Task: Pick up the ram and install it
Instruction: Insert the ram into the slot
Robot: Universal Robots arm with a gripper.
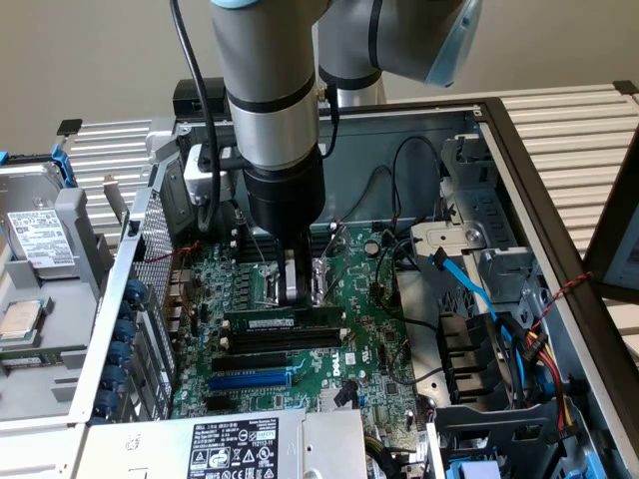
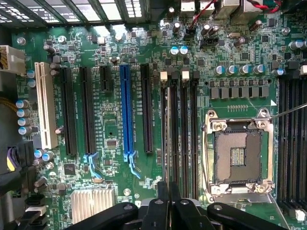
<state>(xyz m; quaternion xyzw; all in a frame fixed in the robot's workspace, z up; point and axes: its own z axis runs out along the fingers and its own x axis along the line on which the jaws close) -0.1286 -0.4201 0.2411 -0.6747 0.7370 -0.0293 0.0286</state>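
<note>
Closed and empty, the tool [image 1: 291,287] hangs just above the ram [image 1: 285,322], which stands slotted into the board [image 1: 379,349] (placed, it seems; whether it is fully locked cannot be told).

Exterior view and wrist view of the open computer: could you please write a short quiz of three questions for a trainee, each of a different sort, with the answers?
1. True or false: the jaws stand wide open.
2. On the motherboard, the long coloured slot between black slots is: A red, B blue, C yellow.
3. Fill in: the ram stands on edge in a ___ slot.
Key: 1 false, the jaws are shut and hold nothing. 2 B. 3 black.
</note>
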